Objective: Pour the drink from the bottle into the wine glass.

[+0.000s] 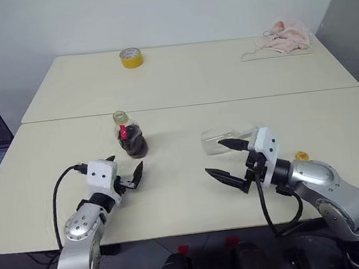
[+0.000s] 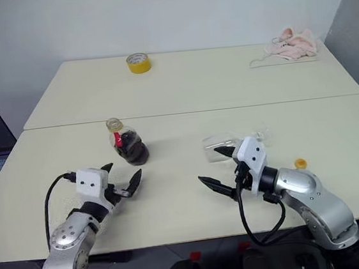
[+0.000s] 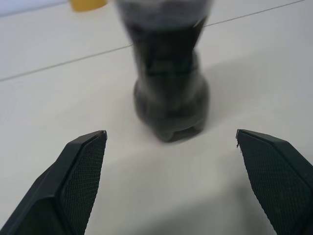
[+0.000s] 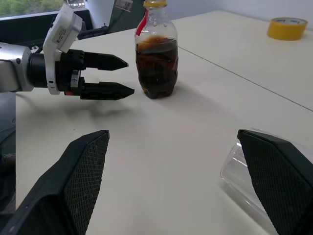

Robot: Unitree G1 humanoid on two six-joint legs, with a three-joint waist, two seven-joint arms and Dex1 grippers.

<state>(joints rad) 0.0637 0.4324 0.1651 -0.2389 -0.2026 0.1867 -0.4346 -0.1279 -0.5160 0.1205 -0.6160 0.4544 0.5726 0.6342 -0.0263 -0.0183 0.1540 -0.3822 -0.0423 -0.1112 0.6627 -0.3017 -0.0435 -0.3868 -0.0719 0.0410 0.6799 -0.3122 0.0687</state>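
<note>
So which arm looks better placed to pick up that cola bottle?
The left. Its open left gripper sits just short of the upright bottle, facing it. The open right gripper is nearer the wine glass, which lies on its side.

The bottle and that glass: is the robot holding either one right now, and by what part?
Neither. Both the left gripper and right gripper are open and hold nothing. The bottle stands free, and the wine glass lies on its side on the table.

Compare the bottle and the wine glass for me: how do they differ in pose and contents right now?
The bottle stands upright on the table; the wine glass lies on its side. The bottle holds dark drink in its lower body; the wine glass looks empty. The bottle sits ahead of the left hand, the wine glass by the right hand. Both are clear, and neither is held.
</note>
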